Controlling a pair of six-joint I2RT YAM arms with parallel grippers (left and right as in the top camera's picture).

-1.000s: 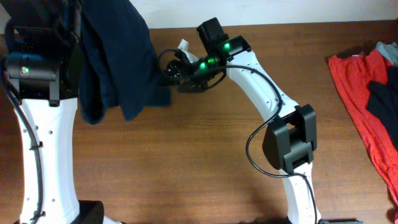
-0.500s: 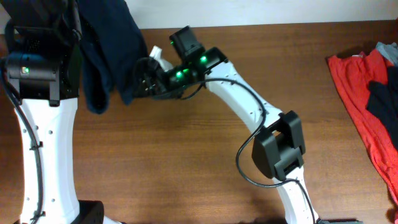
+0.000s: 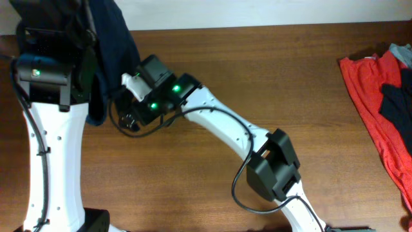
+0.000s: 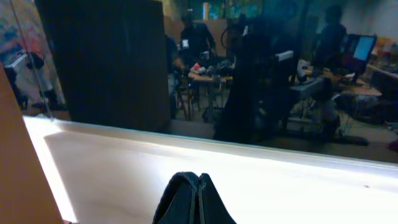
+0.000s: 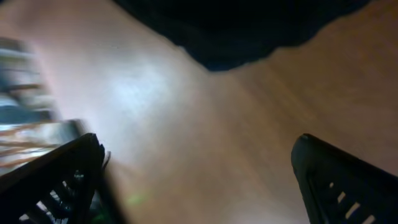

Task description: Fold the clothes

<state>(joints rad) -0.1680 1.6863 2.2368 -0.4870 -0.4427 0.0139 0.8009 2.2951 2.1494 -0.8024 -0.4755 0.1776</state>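
The clothes [image 3: 106, 45], one large navy garment, hang bunched at the table's far left corner, lifted by my left arm [image 3: 48, 77]. In the left wrist view the closed fingertips show at the bottom centre; the left gripper is shut on the navy cloth. My right gripper [image 3: 126, 118] reaches across to the garment's hanging lower edge. In the blurred right wrist view the right gripper [image 5: 205, 180] stands open with only bare table between its fingers [image 5: 348, 180], and the dark cloth [image 5: 249, 31] lies just ahead, apart from them.
A bright red garment [image 3: 370, 96] with a dark patch [image 3: 398, 103] lies at the table's right edge, and a small grey-teal cloth [image 3: 402, 50] sits beside it. The right arm's elbow [image 3: 273, 164] spans the middle of the wooden table [image 3: 290, 71].
The right arm has swept left and nearer along the garment's lower edge, staying open. The hanging garment has drawn in toward the left arm and looks narrower.
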